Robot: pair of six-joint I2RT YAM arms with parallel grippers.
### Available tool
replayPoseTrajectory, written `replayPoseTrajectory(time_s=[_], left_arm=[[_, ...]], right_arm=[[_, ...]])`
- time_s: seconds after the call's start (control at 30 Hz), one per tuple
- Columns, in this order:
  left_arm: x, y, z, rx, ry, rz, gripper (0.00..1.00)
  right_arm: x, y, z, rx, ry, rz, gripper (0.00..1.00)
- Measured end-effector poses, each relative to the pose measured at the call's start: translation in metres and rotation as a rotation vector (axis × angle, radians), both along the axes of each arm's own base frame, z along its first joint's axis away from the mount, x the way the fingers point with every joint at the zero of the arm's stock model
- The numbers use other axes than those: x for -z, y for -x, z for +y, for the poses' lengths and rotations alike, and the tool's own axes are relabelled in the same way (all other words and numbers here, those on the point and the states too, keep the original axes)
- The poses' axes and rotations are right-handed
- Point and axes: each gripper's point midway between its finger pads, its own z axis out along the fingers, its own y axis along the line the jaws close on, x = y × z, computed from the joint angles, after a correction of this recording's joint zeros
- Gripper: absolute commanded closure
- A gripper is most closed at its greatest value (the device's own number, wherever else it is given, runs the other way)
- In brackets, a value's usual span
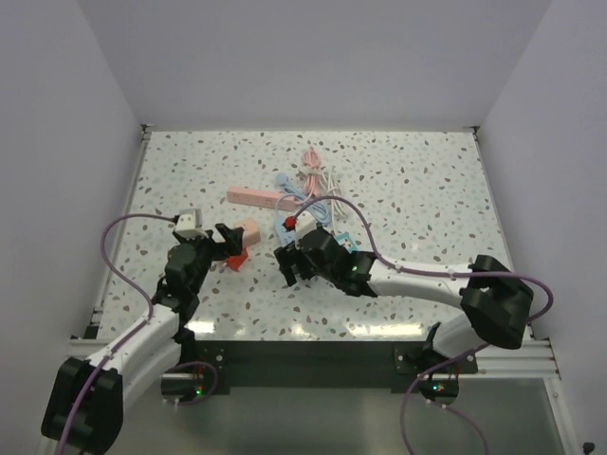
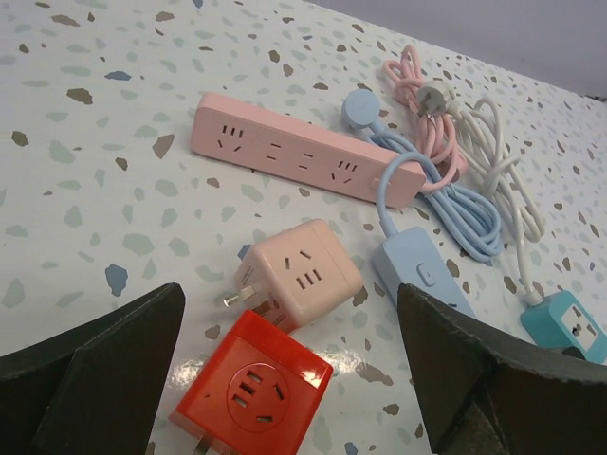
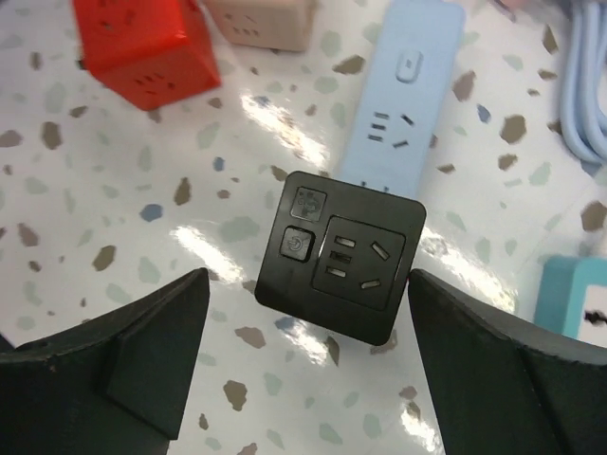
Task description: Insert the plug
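Right gripper (image 3: 308,303) spread wide, empty | black square plug (image 3: 341,256), two buttons | left gripper (image 2: 289,313) spread, empty

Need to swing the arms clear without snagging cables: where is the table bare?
Bare: far-left corner beyond the pink power strip, and the far right past the white cable. Crowded: the middle, with red cube adapter, pink cube adapter and blue power strip.
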Motion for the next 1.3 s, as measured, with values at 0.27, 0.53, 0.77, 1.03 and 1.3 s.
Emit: replayPoseTrajectory(time_s=[0.27, 0.53, 0.77, 1.03, 1.3], left_arm=[[-0.002, 0.004, 0.012, -0.07, 0.011, 0.032, 0.0], [0.0, 0.007, 0.02, -0.116, 0.016, 0.065, 0.0], [0.0, 0.007, 0.022, -0.131, 0.014, 0.064, 0.0], [-0.002, 0.007, 0.023, -0.137, 0.022, 0.058, 0.0], [-0.002, 0.007, 0.023, -0.139, 0.024, 0.057, 0.0]], right_arm=[[-0.014, 0.01, 0.072, -0.292, -0.12, -0.031, 0.14], [-0.016, 0.003, 0.102, -0.354, -0.113, -0.082, 0.14], [-0.023, -0.013, 0.084, -0.245, -0.071, -0.139, 0.14], [-0.063, -0.011, 0.088, -0.282, -0.127, -0.22, 0.14], [-0.023, -0.019, 0.131, -0.369, -0.078, -0.189, 0.14]])
